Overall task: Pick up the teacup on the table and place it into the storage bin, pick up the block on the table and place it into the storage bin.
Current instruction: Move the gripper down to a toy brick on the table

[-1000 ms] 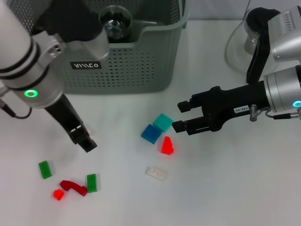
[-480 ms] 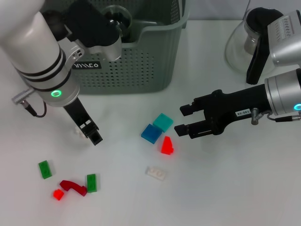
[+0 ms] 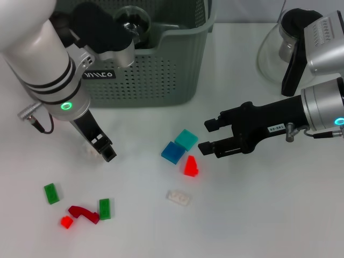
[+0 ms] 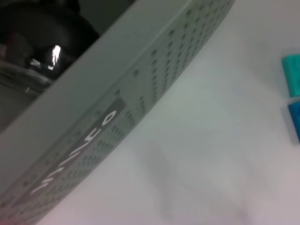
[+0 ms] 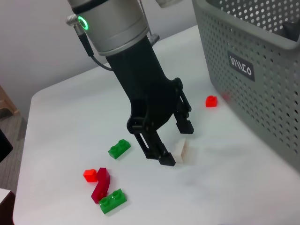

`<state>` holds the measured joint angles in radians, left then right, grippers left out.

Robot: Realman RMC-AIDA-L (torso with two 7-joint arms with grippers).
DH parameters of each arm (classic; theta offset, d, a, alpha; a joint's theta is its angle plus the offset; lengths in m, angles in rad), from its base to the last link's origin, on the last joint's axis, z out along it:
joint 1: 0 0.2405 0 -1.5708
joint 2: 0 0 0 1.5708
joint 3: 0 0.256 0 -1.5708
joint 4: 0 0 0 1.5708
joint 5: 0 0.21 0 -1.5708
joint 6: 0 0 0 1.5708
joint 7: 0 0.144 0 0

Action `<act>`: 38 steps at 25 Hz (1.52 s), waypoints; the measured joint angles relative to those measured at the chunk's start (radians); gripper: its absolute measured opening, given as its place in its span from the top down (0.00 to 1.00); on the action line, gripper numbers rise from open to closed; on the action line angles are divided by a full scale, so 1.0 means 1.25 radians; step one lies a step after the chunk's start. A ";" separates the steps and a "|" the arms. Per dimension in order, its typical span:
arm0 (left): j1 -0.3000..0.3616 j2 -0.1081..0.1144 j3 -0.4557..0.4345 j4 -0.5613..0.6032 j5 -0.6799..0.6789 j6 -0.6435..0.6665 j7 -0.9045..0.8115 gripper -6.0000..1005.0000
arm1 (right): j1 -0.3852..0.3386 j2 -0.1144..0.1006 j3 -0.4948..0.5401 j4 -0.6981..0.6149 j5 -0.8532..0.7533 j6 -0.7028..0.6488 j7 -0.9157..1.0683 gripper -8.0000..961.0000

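A: Where is the bin?

B: The bin [image 3: 145, 64] stands at the desk's [image 3: 258, 215] far edge, left of middle, its label facing the near edge. A glass teacup [image 3: 131, 21] already sits inside, close to the front wall.

A: And the left claw?

B: The left claw [image 3: 105, 150] is low over the desk in front of the bin's left end, fingers pointing down. In the right wrist view that claw [image 5: 173, 140] is spread open, with a small white block [image 5: 181, 151] standing on the desk between the fingertips, close to one of them. I can't tell whether a finger touches it; it is not gripped.

A: The right one?

B: The right claw [image 3: 207, 137] reaches in from the desk's right side, held level, its two fingers apart and holding nothing. Its tips sit just beside a teal block [image 3: 186, 140] and a red block [image 3: 190, 166], touching neither.

A: What else lies about?

B: A blue block [image 3: 172, 152] touches the teal one. A pale flat brick [image 3: 178, 198] lies nearer the near edge, below the red block. Toward the near left corner are a green block [image 3: 51, 193], another green brick [image 3: 105, 208], a dark red curved piece [image 3: 83, 213] and a tiny red cube [image 3: 66, 221]. A glass jug [image 3: 279, 45] with a black lid stands at the far right corner, behind the right arm.

A: Does the left wrist camera add anything?

B: It shows the bin's perforated wall, label and rim and part of the glass teacup inside, with the teal and blue blocks at the picture's border.
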<state>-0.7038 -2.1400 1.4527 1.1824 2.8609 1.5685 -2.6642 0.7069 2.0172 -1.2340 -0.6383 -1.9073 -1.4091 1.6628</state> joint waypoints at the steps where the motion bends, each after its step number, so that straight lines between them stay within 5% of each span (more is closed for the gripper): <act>1: -0.001 0.001 0.000 -0.007 0.000 -0.005 -0.001 0.32 | 0.000 0.000 0.000 0.000 0.000 0.000 0.000 0.28; 29: -0.014 0.006 0.001 -0.103 -0.001 -0.074 -0.004 0.33 | -0.007 0.001 0.003 0.001 0.000 -0.001 -0.001 0.28; 35: -0.019 0.007 0.001 -0.107 -0.001 -0.075 -0.004 0.56 | -0.007 0.002 0.003 -0.002 0.001 -0.002 -0.001 0.28; 38: -0.020 0.008 0.001 -0.101 -0.001 -0.073 -0.005 0.57 | -0.007 0.002 0.003 -0.002 0.000 -0.003 -0.001 0.28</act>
<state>-0.7286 -2.1298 1.4542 1.0557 2.8592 1.4775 -2.6706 0.6980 2.0201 -1.2302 -0.6410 -1.9067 -1.4127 1.6613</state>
